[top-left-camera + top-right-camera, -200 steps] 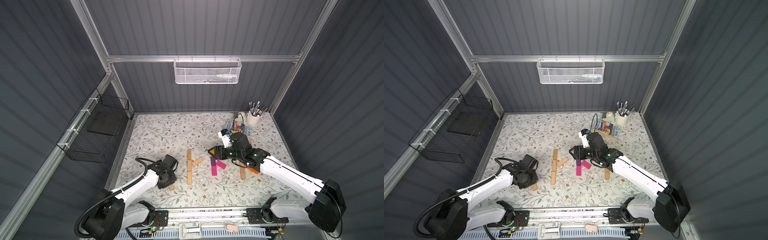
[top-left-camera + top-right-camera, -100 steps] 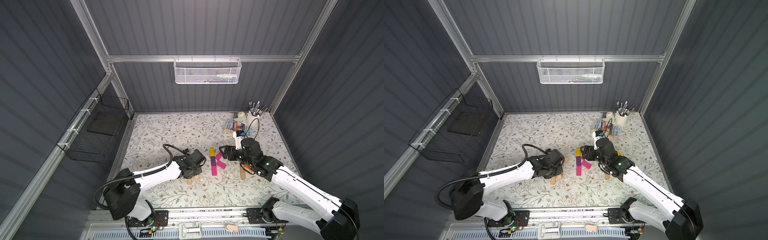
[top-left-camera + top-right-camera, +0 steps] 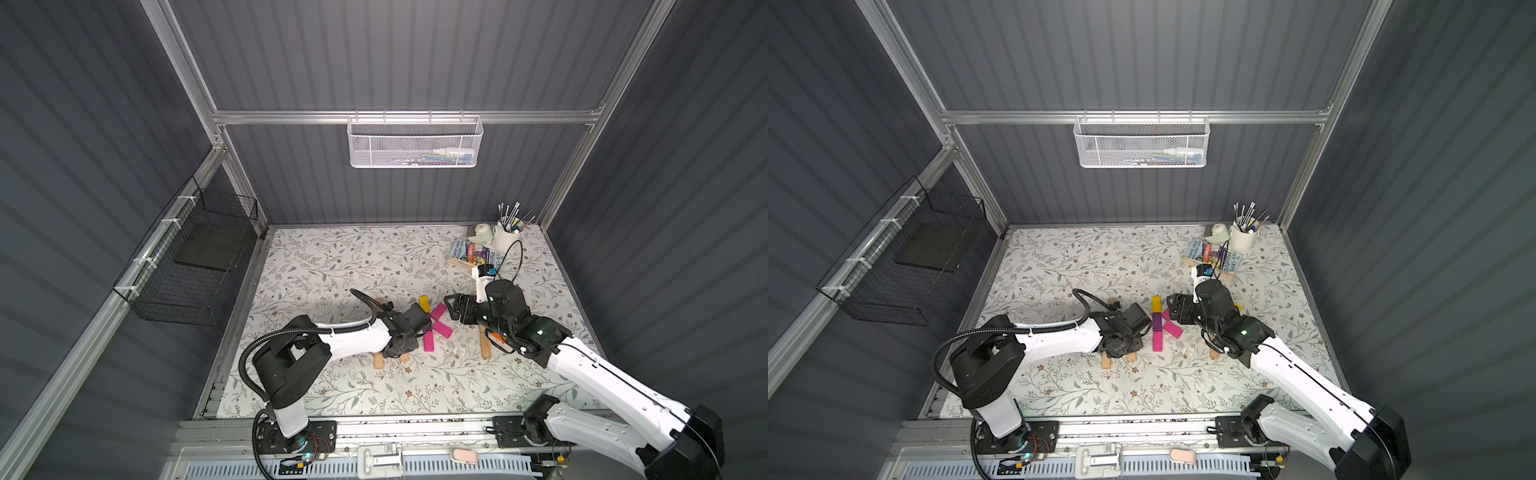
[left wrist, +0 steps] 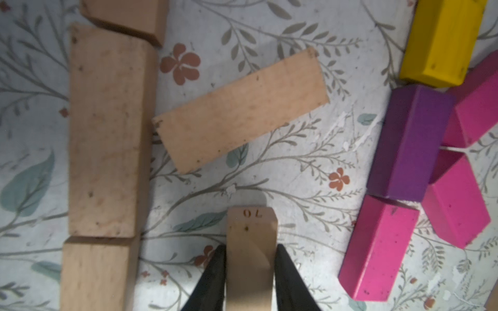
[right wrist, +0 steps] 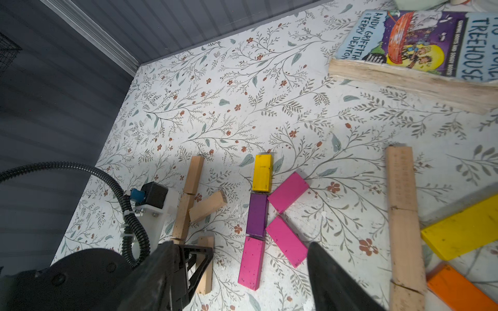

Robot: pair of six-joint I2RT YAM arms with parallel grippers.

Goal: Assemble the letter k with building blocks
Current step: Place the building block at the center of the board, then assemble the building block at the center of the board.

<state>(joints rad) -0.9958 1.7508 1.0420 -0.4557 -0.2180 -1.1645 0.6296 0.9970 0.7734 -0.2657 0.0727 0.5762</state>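
Observation:
In the left wrist view my left gripper (image 4: 249, 247) is shut on a tan building block (image 4: 249, 231), low over the mat. It hangs beside a straight line of tan blocks (image 4: 107, 129), with a slanted tan block (image 4: 239, 110) leaning off that line. To the right lies a coloured K: yellow (image 5: 262, 172), purple (image 5: 256, 215) and magenta (image 5: 250, 262) blocks in a line, with two slanted magenta blocks (image 5: 287, 191) branching off. My right gripper (image 5: 239, 243) hovers open to the right of that K, empty, and shows in both top views (image 3: 455, 307).
More blocks lie right of the coloured K: a tan row (image 5: 403, 215), a yellow one (image 5: 463, 229) and an orange one (image 5: 458, 290). A book (image 5: 417, 45) and a cup of brushes (image 3: 507, 237) stand at the back right corner.
My left arm has carried a tan block from the front left over to the tan blocks. My right gripper has drawn back to the right of the coloured blocks and opened wider.

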